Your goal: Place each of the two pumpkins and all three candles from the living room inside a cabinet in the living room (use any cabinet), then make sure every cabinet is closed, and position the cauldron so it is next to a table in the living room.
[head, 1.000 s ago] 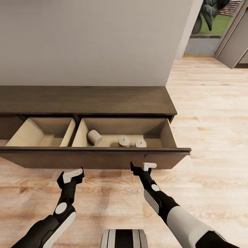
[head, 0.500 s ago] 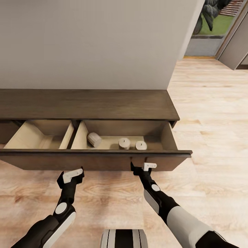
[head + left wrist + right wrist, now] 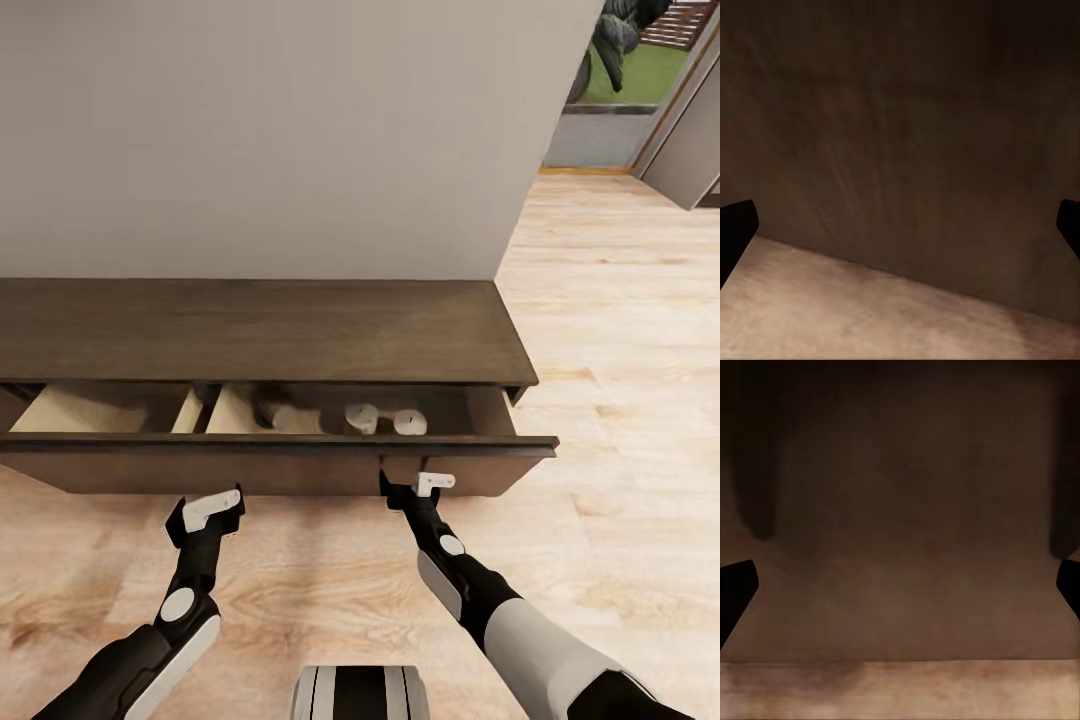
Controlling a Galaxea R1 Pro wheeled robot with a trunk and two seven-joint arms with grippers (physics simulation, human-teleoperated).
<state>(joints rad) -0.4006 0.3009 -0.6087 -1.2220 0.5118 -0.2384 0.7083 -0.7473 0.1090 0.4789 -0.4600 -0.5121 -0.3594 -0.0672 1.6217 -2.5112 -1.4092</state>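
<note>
The long dark brown cabinet stands against the grey wall, its wide drawer front pulled out a little. In the narrow gap, three pale candles lie in the right compartment: one on its side in shadow and two upright. My left gripper and right gripper are both open, with their tips at the drawer front. The dark front looms close in both wrist views, with black fingertips wide apart at the edges. The pumpkins are out of view.
Light wood floor stretches to the right of the cabinet toward a doorway with greenery beyond. A pale left compartment of the drawer shows as a thin strip. The robot's base is at the bottom.
The drawer has slid well into the cabinet, so the opening over the candles has shrunk to a narrow strip. The camera has moved forward with it, and both grippers keep their place at the front.
</note>
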